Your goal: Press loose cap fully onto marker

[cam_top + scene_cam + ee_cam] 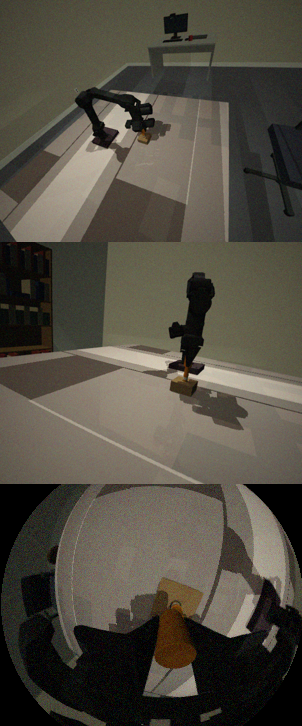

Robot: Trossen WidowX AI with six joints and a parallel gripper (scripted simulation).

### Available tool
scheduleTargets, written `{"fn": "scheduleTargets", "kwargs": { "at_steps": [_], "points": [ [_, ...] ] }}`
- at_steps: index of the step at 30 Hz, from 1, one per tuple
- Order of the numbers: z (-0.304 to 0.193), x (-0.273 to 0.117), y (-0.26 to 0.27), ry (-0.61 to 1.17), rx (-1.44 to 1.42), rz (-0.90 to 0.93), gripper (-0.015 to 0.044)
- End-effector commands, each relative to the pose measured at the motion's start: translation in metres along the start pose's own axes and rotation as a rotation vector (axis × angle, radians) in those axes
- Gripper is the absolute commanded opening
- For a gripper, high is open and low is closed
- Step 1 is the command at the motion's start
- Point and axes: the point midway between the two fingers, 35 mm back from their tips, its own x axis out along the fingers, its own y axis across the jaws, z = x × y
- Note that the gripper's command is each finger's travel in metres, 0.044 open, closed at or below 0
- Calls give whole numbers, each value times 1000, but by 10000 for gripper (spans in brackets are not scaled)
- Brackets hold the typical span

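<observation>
The claw (186,358) points straight down over the holder block (183,386), its two dark fingers clamped on the orange cap (174,641). In the wrist view the cap fills the gap between the fingers and widens toward the camera, its far end lined up with the small round tip showing at the middle of the block. From the exterior view the orange cap (186,370) runs down from the fingertips as one upright line, with a pale band of the marker (185,379) just below it where it enters the block — the cap sits on the marker, though how far down it is seated cannot be told. The tan block rests on the counter (100,405) just in front of the arm's dark base plate (186,366). In the top view the arm (110,98) arches from its base (105,137) over to the block (144,138) — its shadow falls on the counter beside it.
</observation>
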Motion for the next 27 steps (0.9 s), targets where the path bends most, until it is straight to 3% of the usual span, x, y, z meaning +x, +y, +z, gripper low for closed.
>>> {"fn": "scheduleTargets", "kwargs": {
  "at_steps": [1,7,8,23,27],
  "points": [
    [0,31,-6,-2,-1,-70,0],
    [0,31,-6,-2,-1,-70,0],
    [0,0,0,0,0,0,26],
    [0,0,0,0,0,0,420],
    [0,-2,0,0,0,0,440]
  ]
}}
